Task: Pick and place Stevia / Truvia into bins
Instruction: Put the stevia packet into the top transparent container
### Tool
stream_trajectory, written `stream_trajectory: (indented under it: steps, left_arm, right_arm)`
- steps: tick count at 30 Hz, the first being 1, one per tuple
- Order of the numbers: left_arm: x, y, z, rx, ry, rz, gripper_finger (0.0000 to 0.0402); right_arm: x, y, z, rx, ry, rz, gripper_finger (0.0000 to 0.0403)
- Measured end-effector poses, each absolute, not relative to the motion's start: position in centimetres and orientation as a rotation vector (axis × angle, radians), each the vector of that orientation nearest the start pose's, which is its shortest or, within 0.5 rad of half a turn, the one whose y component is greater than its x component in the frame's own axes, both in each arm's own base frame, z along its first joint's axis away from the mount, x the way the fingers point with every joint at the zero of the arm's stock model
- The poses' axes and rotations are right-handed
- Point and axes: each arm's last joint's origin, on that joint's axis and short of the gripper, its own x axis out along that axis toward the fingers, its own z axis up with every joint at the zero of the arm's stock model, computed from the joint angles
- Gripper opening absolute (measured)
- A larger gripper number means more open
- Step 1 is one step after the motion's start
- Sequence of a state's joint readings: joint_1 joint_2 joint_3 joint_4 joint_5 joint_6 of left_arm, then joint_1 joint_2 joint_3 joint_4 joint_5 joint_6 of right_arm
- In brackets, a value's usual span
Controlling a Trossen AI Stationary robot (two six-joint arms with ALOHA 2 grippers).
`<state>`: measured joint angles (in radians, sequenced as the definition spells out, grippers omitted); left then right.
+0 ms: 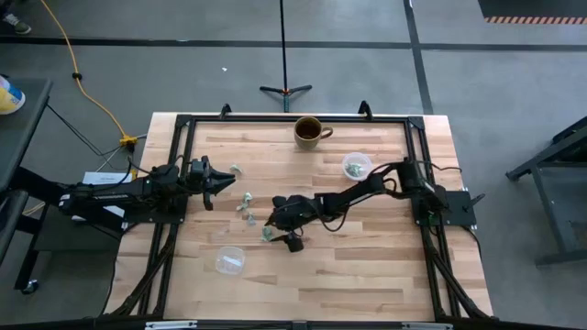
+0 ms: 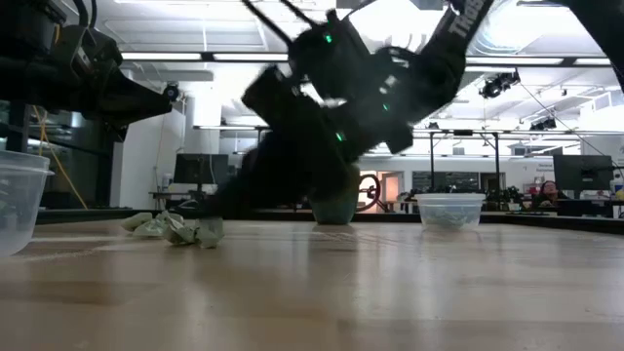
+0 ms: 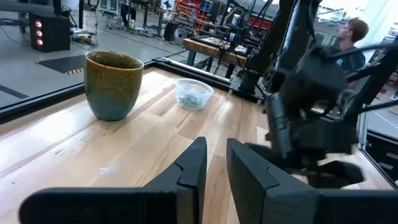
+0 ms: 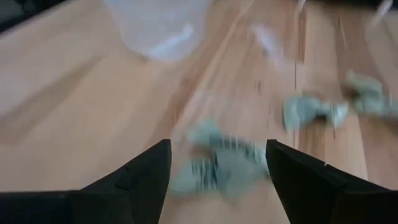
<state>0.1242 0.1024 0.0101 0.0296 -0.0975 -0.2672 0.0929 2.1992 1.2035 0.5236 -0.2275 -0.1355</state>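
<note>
Several pale green sweetener packets lie flat on the wooden table: near my left gripper [image 1: 236,170], at mid-table [image 1: 246,198] [image 1: 249,216], and one under my right gripper [image 1: 267,234]. My right gripper [image 1: 275,222] [image 4: 217,163] is open and low over the table. Its fingers stand on either side of that crumpled packet [image 4: 219,167], and whether they touch it I cannot tell. My left gripper [image 1: 216,180] [image 3: 214,162] hovers at the table's left, with only a narrow gap between its fingers. One clear cup [image 1: 357,166] [image 3: 193,93] holds packets. The other cup [image 1: 229,260] [image 4: 160,25] stands nearer the near edge.
A brown mug [image 1: 310,131] [image 3: 113,84] stands near the far edge. A black frame [image 1: 293,117] runs round the table top. Bare wood lies toward the near edge and the right. Two more packets [image 4: 308,109] [image 4: 367,92] show beyond my right gripper. A person [image 3: 349,38] sits in the room behind.
</note>
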Motion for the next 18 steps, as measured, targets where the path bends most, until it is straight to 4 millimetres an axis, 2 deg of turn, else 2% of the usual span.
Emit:
stream_trajectory:
  steps: [8, 18]
  left_arm:
    - [10.21, 1.54, 16.15, -0.267, 0.034, 0.224, 0.0099]
    - [10.21, 1.55, 16.14, -0.267, 0.035, 0.224, 0.0099]
  right_arm:
    - [44.93, 4.49, 10.16, -0.094, 0.575, 0.337, 0.0218]
    - [44.78, 4.43, 10.01, -0.090, 0.601, 0.337, 0.0131]
